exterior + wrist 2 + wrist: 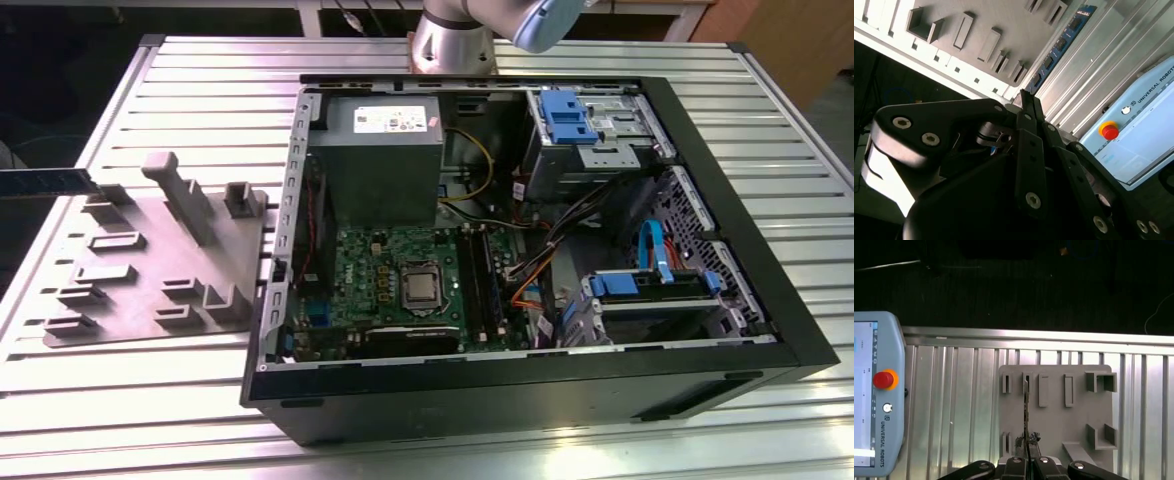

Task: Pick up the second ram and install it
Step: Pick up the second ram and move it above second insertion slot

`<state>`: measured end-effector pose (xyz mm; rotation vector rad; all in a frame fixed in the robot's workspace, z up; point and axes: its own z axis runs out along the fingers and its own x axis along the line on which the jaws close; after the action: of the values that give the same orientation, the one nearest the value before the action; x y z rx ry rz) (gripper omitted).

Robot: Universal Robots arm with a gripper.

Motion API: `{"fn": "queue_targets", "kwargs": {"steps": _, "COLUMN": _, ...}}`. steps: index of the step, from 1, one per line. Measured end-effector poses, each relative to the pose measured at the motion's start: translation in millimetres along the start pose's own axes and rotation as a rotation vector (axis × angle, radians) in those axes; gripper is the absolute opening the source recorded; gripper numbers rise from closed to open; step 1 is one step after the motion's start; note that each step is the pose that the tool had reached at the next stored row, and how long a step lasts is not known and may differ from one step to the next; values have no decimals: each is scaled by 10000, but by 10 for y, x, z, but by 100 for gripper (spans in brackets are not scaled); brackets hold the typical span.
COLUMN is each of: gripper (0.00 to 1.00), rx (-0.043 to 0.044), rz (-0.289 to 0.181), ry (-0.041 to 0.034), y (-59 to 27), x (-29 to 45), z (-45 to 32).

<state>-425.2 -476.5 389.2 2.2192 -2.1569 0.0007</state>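
- The gripper (1027,459) has its fingers (1018,465) clamped on the ram (1026,412), seen edge-on above the grey tray (1054,420).
- In the second wrist view the ram (1061,42) runs out from the gripper (1025,97) as a blue strip with black chips.
- In the exterior view the ram (47,182) shows at the exterior view's left edge, near the tray's (147,270) corner and well apart from the open case (787,300) and motherboard (380,265).
- A pendant (876,390) lies on the tabletop (954,390).
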Motion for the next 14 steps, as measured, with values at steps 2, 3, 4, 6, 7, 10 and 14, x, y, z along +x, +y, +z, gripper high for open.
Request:
{"fn": "queue_targets", "kwargs": {"steps": 2, "gripper": 12, "rx": -1, "rz": 0, "ry": 1, "y": 0, "x": 0, "z": -1}}
{"fn": "queue_targets", "kwargs": {"steps": 3, "gripper": 12, "rx": -2, "rz": 0, "ry": 2, "y": -2, "x": 0, "z": -3}}
{"fn": "queue_targets", "kwargs": {"steps": 4, "gripper": 12, "rx": -4, "rz": 1, "ry": 3, "y": -8, "x": 0, "z": -4}}
{"fn": "queue_targets", "kwargs": {"steps": 6, "gripper": 12, "rx": -1, "rz": 0, "ry": 2, "y": -34, "x": 1, "z": -3}}
{"fn": "queue_targets", "kwargs": {"steps": 7, "gripper": 12, "rx": -2, "rz": 1, "ry": 2, "y": -58, "x": 1, "z": -4}}
{"fn": "queue_targets", "kwargs": {"steps": 10, "gripper": 12, "rx": -2, "rz": -1, "ry": 1, "y": -158, "x": 5, "z": -7}}
{"fn": "queue_targets", "kwargs": {"steps": 14, "gripper": 12, "rx": -2, "rz": 0, "ry": 2, "y": -323, "x": 10, "z": -12}}
